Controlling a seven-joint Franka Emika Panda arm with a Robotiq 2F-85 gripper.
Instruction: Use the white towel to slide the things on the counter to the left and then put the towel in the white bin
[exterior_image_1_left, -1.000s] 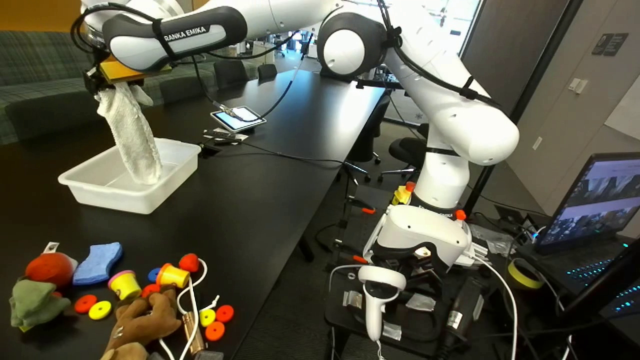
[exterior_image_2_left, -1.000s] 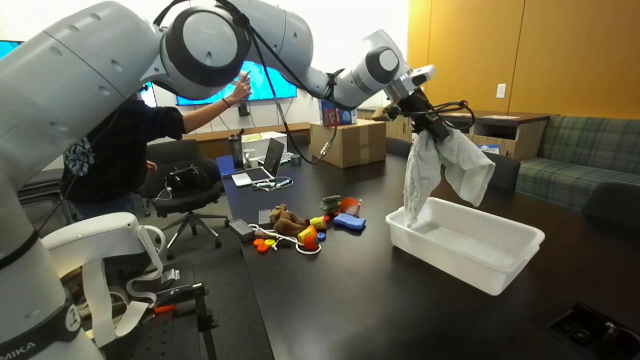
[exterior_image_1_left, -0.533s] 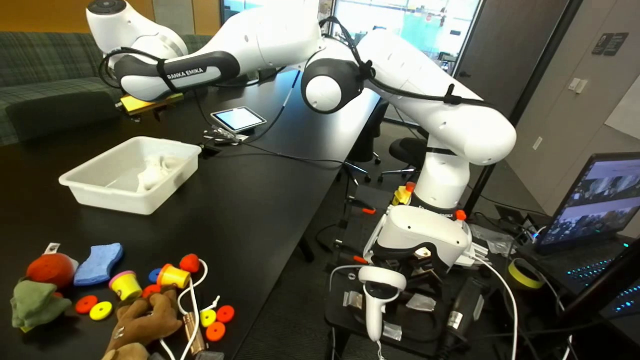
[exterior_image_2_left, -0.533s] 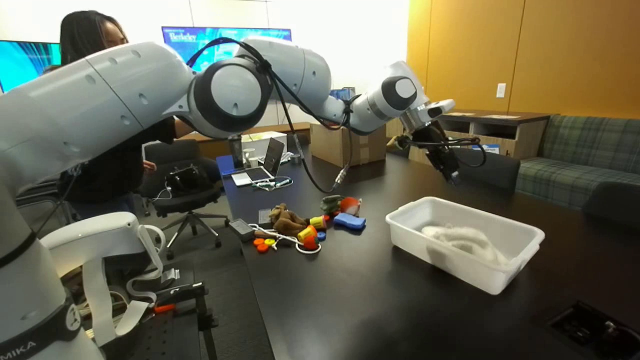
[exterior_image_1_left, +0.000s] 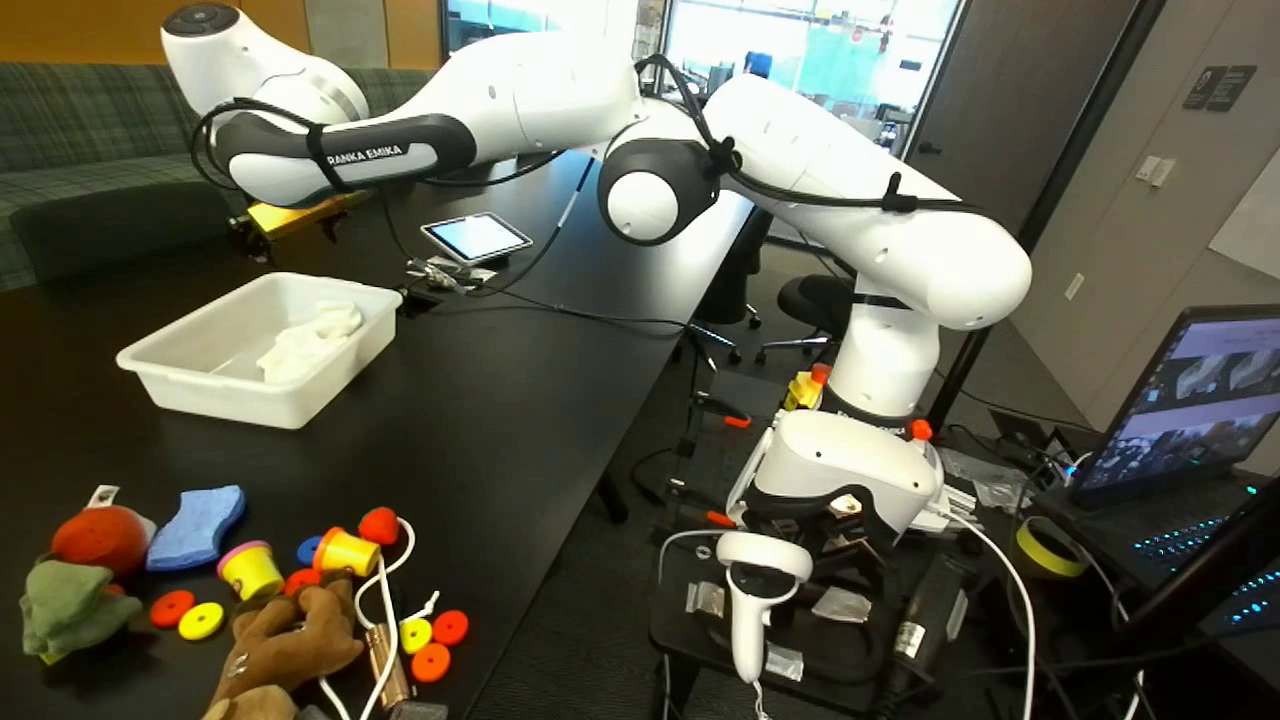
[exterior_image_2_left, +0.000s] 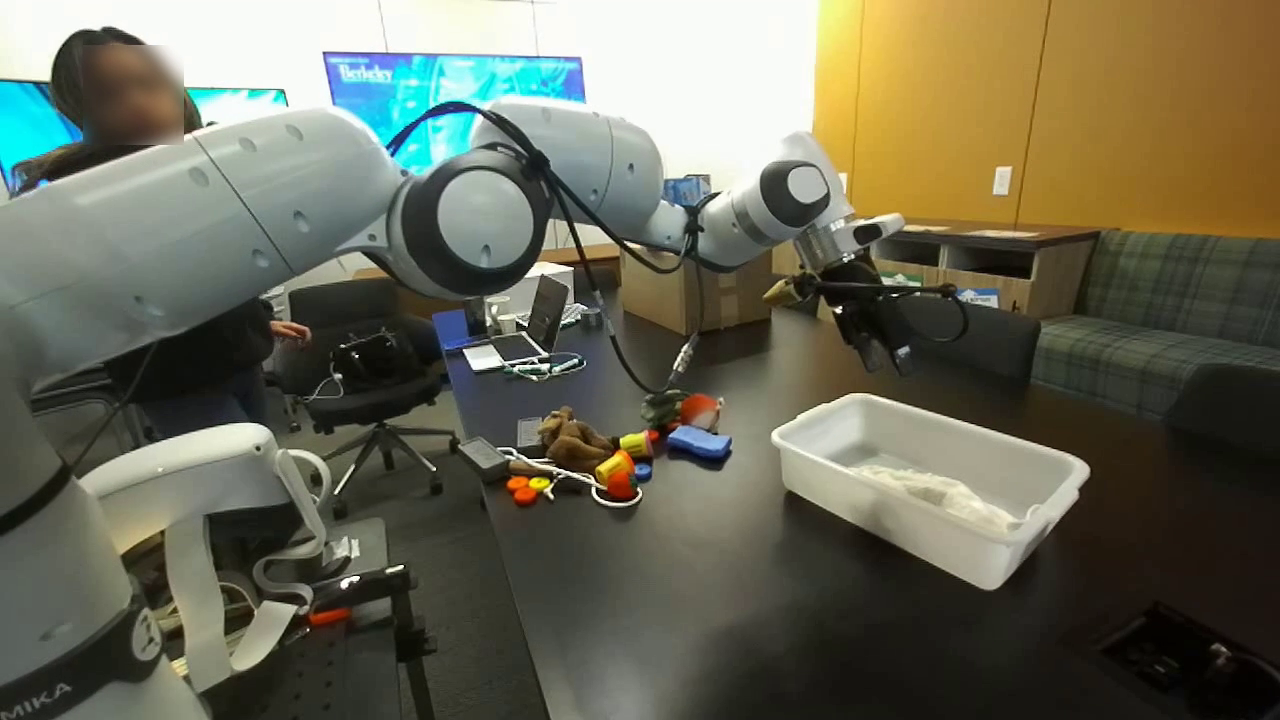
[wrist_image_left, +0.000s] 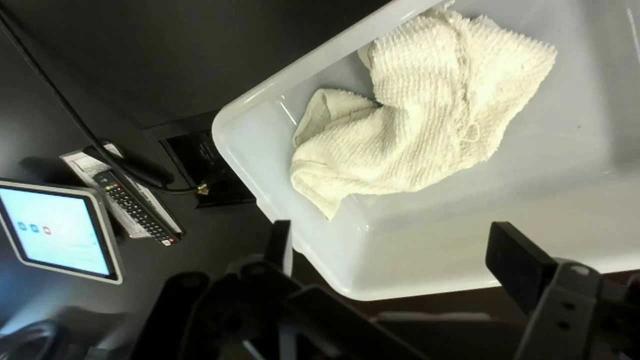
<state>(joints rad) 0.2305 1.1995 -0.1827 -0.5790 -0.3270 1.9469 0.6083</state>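
Observation:
Crumpled on the bottom of the white bin (wrist_image_left: 352, 294) lies the white towel (wrist_image_left: 420, 110). In both exterior views the bin (exterior_image_2_left: 890, 525) stands on the dark counter (exterior_image_1_left: 470, 400) with the towel (exterior_image_2_left: 945, 490) wholly inside its walls. My gripper (wrist_image_left: 392, 235) is open wide above one end of the bin, nothing between its fingers and apart from the towel. An exterior view shows the gripper (exterior_image_2_left: 888, 362) over the bin's far side. The things on the counter are grouped near one end: a blue sponge (exterior_image_1_left: 195, 528), a brown plush (exterior_image_1_left: 290, 640), yellow cups (exterior_image_1_left: 250, 570) and several coloured discs (exterior_image_1_left: 201, 621).
A tablet (wrist_image_left: 55, 230) and a remote (wrist_image_left: 135, 207) lie beyond the bin, near a cable socket (wrist_image_left: 210, 170). A cardboard box (exterior_image_2_left: 660, 290) and a laptop (exterior_image_2_left: 545, 315) stand farther along the table. Someone stands behind the arm.
A second ago the towel hung from the gripper above the bin. The jaws have opened, the towel has dropped and settled flatter inside, and the gripper now stands lower in both exterior views.

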